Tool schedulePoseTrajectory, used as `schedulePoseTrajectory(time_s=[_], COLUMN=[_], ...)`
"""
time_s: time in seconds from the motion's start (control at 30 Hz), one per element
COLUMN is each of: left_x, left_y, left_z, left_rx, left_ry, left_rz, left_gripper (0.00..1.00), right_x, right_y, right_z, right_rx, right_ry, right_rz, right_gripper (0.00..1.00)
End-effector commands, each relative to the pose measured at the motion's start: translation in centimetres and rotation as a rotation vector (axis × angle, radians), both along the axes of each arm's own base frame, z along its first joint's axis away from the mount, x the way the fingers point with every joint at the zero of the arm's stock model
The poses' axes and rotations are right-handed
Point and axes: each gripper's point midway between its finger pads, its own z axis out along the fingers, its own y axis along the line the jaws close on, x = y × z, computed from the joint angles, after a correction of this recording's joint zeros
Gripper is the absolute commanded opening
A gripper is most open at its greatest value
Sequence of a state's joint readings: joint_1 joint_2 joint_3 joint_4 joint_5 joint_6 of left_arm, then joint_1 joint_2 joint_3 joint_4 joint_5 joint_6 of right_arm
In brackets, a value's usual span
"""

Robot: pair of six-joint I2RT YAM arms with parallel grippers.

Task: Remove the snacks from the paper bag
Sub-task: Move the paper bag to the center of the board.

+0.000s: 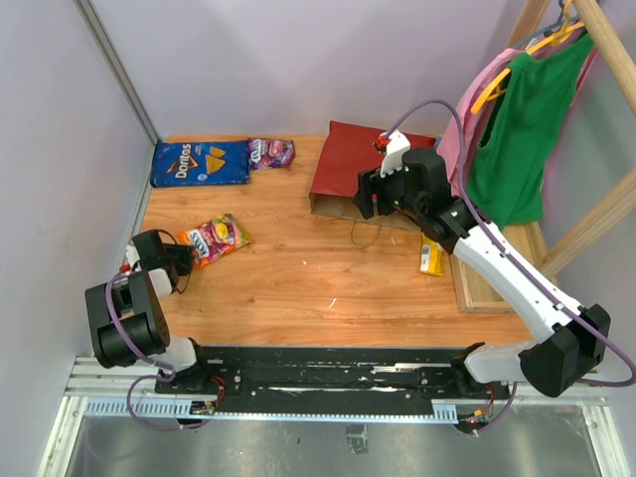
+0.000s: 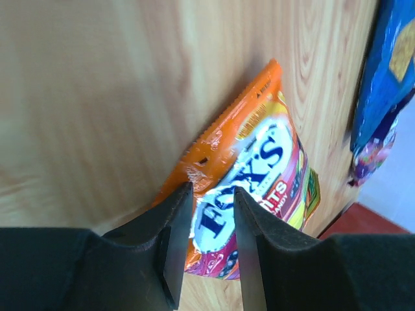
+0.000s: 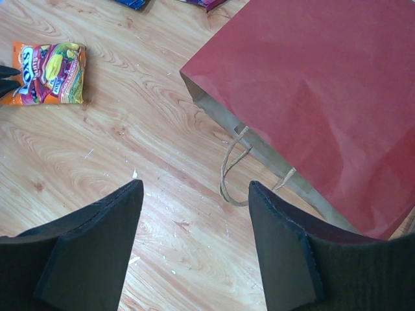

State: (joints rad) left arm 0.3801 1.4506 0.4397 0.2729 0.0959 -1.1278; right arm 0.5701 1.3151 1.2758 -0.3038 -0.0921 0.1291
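Jaws gape empty on right gripper (image 3: 193,194) near paper bag (image 3: 324,97), narrowly on left gripper (image 2: 211,194) over orange packet (image 2: 259,149).

Left arm (image 1: 127,320): folded tight beside its base, wrist low.
Left gripper (image 2: 211,191): angled downward, jaws a narrow gap apart.
Right arm (image 1: 507,263): stretched far forward, leaning left.
Right gripper (image 3: 194,188): angled downward, jaws spread wide.
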Motion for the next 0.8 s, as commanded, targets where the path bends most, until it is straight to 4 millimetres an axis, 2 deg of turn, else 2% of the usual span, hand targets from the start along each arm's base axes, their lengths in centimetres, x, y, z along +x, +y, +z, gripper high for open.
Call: schedulePoseTrajectory(time_s=[0.0, 0.23, 0.5, 0.63, 0.77], left_x=[-6.3, -7.3, -7.1, -6.1, -5.4], left_y=[1.5, 3.8, 6.0, 6.7, 7.6], left_z=[-4.6, -3.8, -1.5, 0.6, 3.1], left_rx=[-0.061, -0.081, -0.011, 0.074, 0.176], left_ry=[0.221, 0.211, 0.170, 0.142, 0.139], left_rz=[0.182, 0.269, 0.323, 0.247, 0.171], left_gripper=[0.39, 0.39, 0.41, 0.49, 0.70], right_x=[-0.6, -0.8, -0.6, -0.7, -0.7], right_y=[-0.1, -0.3, -0.1, 0.1, 0.7], right_z=[0.3, 0.6, 0.3, 0.2, 0.1], right_rx=[-0.014, -0.015, -0.016, -0.010, 0.004], right_ry=[-0.021, -0.028, -0.022, -0.017, -0.011], right_rz=[0.006, 0.005, 0.009, 0.019, 0.036], right_gripper=[0.68, 0.68, 0.68, 0.68, 0.68])
